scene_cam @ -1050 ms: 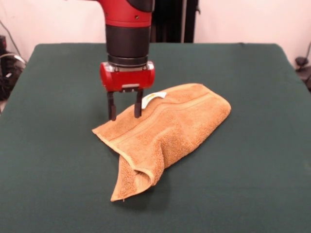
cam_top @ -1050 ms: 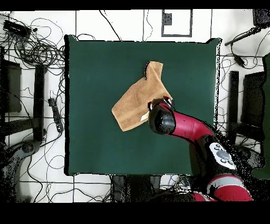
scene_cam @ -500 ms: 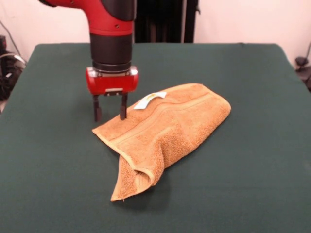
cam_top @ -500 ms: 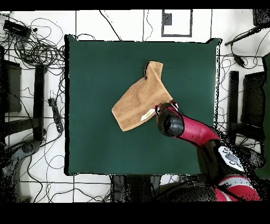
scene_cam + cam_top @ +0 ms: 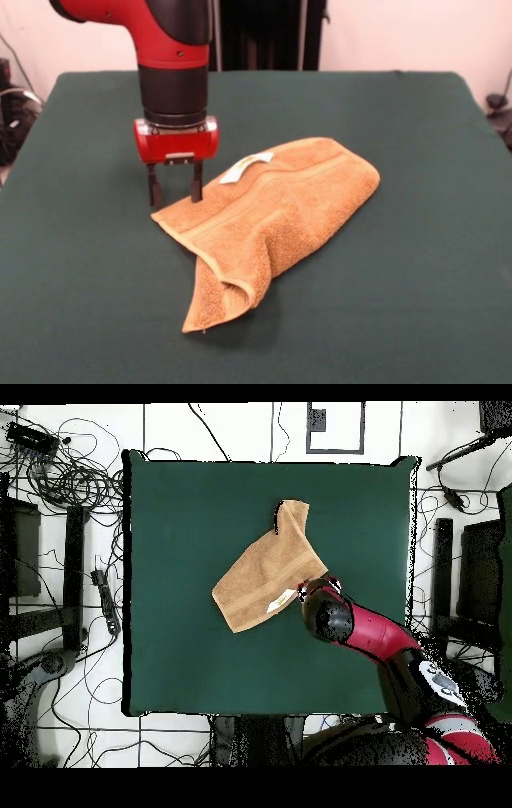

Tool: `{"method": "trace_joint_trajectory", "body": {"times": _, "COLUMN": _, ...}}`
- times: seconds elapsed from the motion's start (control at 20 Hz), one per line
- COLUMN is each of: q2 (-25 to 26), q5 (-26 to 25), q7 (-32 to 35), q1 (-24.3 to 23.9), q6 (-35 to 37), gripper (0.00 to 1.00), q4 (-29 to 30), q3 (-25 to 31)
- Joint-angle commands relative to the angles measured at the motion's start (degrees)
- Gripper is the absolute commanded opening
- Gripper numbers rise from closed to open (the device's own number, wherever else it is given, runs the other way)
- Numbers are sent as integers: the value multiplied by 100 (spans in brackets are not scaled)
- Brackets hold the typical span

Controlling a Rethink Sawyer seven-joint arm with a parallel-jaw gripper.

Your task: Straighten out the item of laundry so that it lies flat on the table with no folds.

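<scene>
In the front view, the gripper (image 5: 173, 186) was seen with its fingers parted and empty, poised just beside the towel's (image 5: 272, 216) corner. The towel lay folded over itself mid-table (image 5: 416, 304), one end doubled under.

In the overhead view, the gripper was hidden beneath the arm (image 5: 350, 627). A closing pinch could be judged to miss the edge or catch both layers, dragging the fold along.

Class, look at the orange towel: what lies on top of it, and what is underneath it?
On top of the towel only its small white tag shows. The hand hangs open beside its corner. Under it is the green table; the folded-under layers are hidden.
</scene>
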Motion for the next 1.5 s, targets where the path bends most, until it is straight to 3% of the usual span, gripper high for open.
{"method": "trace_joint_trajectory", "body": {"times": 0.05, "q2": 678, "q5": -44, "q7": 1057, "q1": 182, "q6": -359, "gripper": 100, "q4": -318, "q3": 583}}
{"method": "trace_joint_trajectory", "body": {"times": 1.0, "q2": 510, "q5": -48, "q7": 990, "q1": 432, "q6": -207, "gripper": 100, "q4": -459, "q3": 514}}
{"method": "trace_joint_trajectory", "body": {"times": 1.5, "q2": 721, "q5": -451, "q7": 1136, "q1": -155, "q6": -1071, "gripper": 100, "q4": -238, "q3": 1254}}
